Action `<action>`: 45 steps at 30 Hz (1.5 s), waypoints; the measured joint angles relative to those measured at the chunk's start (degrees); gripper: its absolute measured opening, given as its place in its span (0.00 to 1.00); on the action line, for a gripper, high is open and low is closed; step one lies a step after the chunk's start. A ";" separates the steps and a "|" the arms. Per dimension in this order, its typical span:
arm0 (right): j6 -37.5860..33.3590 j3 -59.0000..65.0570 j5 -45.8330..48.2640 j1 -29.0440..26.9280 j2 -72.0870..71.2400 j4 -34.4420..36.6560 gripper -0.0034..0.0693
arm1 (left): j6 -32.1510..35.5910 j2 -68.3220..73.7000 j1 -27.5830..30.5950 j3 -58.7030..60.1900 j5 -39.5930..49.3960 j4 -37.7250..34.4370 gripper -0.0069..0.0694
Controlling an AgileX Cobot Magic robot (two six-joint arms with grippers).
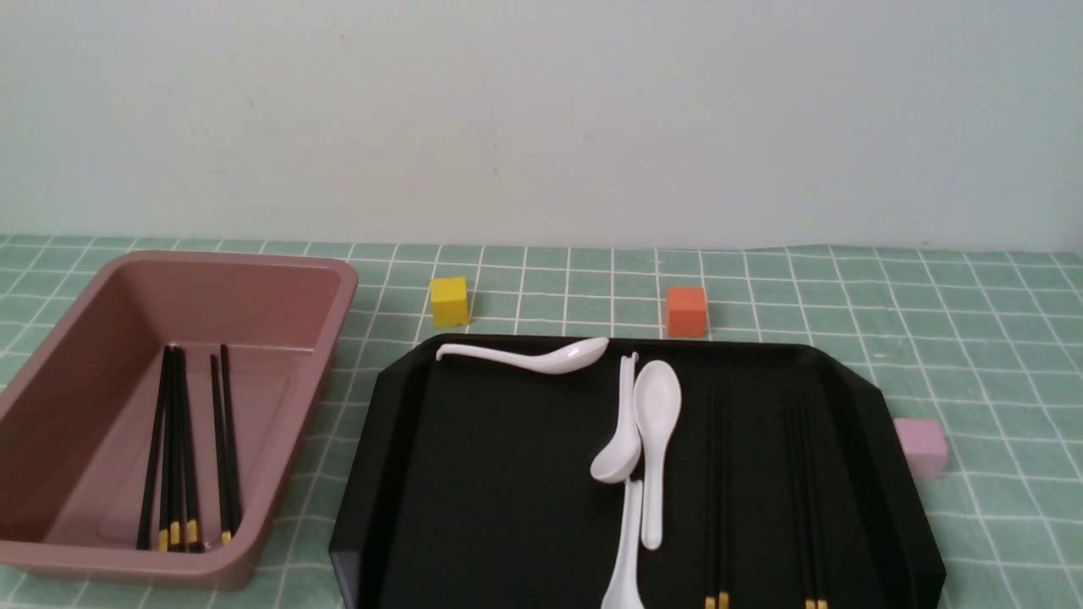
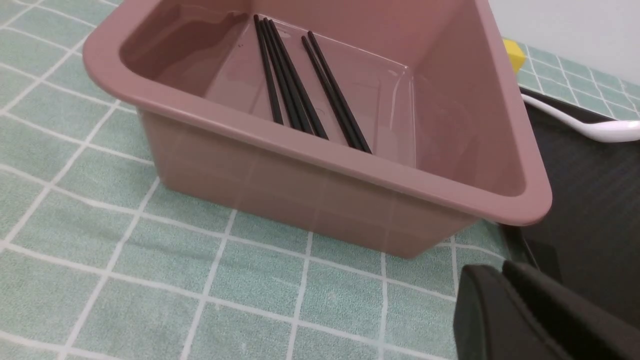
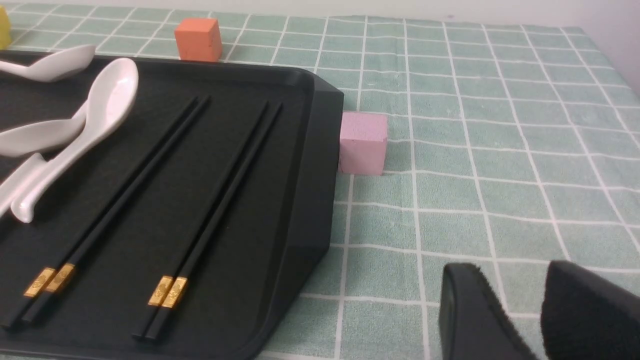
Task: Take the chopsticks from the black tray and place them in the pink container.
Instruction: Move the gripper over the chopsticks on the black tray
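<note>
Two pairs of black chopsticks (image 1: 717, 491) with yellow bands lie side by side on the right half of the black tray (image 1: 474, 474). The right wrist view shows both pairs (image 3: 220, 200) on the tray (image 3: 315, 165). Several more chopsticks (image 1: 178, 448) lie in the pink container (image 1: 51, 406) at the left. My left gripper (image 2: 500, 267) is shut and empty, low over the cloth by the container's near corner (image 2: 325, 190). My right gripper (image 3: 515, 272) is open and empty over the cloth, off the tray's right side. Neither gripper shows in the front view.
Several white soup spoons (image 1: 656, 423) lie across the tray's middle and back. A yellow cube (image 1: 449, 301) and an orange cube (image 1: 686, 311) stand behind the tray. A pale pink cube (image 1: 920, 447) touches its right edge. Green checked cloth covers the table.
</note>
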 joint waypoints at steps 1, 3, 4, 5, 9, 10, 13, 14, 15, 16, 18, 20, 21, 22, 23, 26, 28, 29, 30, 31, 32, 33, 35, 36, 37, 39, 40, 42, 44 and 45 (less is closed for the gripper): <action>0.00 0.00 0.00 0.00 0.00 0.00 0.38 | 0.00 0.00 0.00 0.00 0.00 0.05 0.16; 0.00 0.00 0.00 0.00 0.00 0.00 0.38 | 0.00 0.00 0.00 0.00 0.00 0.05 0.16; 0.00 0.00 0.00 0.00 0.00 0.00 0.38 | 0.00 0.00 0.00 0.00 0.00 0.05 0.16; 0.00 0.00 0.00 0.00 0.00 0.00 0.38 | 0.00 0.00 0.00 0.00 0.00 0.05 0.16; 0.00 0.00 0.00 0.00 0.00 0.00 0.38 | 0.00 0.00 0.00 0.00 0.00 0.05 0.16; 0.00 0.00 0.00 0.00 0.00 -0.07 0.38 | 0.00 0.00 0.00 0.00 0.00 0.05 0.16; 0.69 0.00 -0.54 0.00 0.00 0.10 0.38 | 0.00 0.00 0.00 0.00 0.00 0.12 0.17; 2.30 0.06 -1.27 0.00 0.00 1.71 0.38 | 0.00 0.00 0.00 0.00 0.00 0.12 0.17; 2.30 0.06 -1.43 0.00 0.00 2.16 0.38 | 0.00 0.00 0.00 0.00 0.00 0.12 0.17; 5.60 0.26 -2.66 0.00 0.00 7.05 0.38 | 0.00 0.00 0.00 0.00 0.00 0.12 0.17; 10.81 0.27 -3.87 0.00 0.00 13.62 0.38 | 0.00 0.00 0.00 0.00 0.00 0.17 0.17; 17.22 0.27 -5.18 0.00 0.00 22.83 0.38 | 0.00 0.00 0.00 0.00 0.00 0.17 0.17; 19.46 0.27 -5.44 0.00 0.00 26.30 0.38 | 0.00 0.00 0.00 0.00 0.00 0.17 0.17; 20.79 0.27 -5.51 0.00 0.00 28.45 0.38 | 0.00 0.00 0.00 0.00 0.00 0.17 0.17; 21.85 0.32 -5.57 0.00 0.00 30.46 0.38 | 0.00 0.00 0.00 0.00 0.00 0.17 0.17; 23.19 0.32 -6.77 0.00 0.00 33.61 0.38 | 0.00 0.00 0.00 0.00 0.00 0.17 0.18; 23.18 0.32 -7.85 0.00 0.00 35.00 0.38 | 0.00 0.00 0.00 0.00 0.00 0.17 0.18; 23.18 0.32 -8.77 0.00 0.00 35.67 0.37 | 0.00 0.00 0.00 0.00 0.00 0.17 0.19; 23.01 0.08 -9.17 0.00 0.00 35.94 0.37 | 0.00 0.00 0.00 0.00 0.00 0.17 0.19; 22.70 -0.54 -9.51 0.00 0.00 36.09 0.36 | 0.00 0.00 0.00 0.00 0.00 0.17 0.19; 21.61 -2.01 -9.71 0.00 0.00 36.17 0.35 | 0.00 0.00 0.00 0.00 0.00 0.17 0.19; 19.40 -4.82 -9.78 0.00 0.22 35.98 0.31 | 0.00 0.00 0.00 0.00 0.00 0.17 0.19; 16.11 -10.55 -9.14 0.00 2.16 35.02 0.26 | 0.00 0.00 0.00 0.04 0.00 0.17 0.19; 13.90 -14.18 -7.68 0.00 4.20 34.28 0.22 | 0.00 0.00 0.00 0.04 0.00 0.17 0.19; 11.88 -17.90 -5.34 0.00 6.86 33.31 0.17 | 0.00 0.00 0.00 0.04 0.00 0.19 0.19; 9.63 -24.37 0.34 0.00 12.16 31.98 0.09 | 0.00 0.00 0.00 0.04 0.00 0.19 0.19; 9.38 -25.71 2.04 0.00 13.63 31.81 0.07 | 0.00 0.00 0.00 0.04 0.00 0.19 0.19; 8.54 -31.16 11.61 0.00 21.55 31.36 0.03 | 0.00 0.00 0.00 0.04 0.02 0.19 0.20; 5.37 -36.59 23.39 0.00 32.44 31.55 0.03 | 0.00 0.00 0.00 0.04 0.02 0.19 0.20; 3.59 -37.31 25.49 0.00 34.92 32.21 0.03 | 0.00 0.00 0.00 0.04 0.02 0.19 0.20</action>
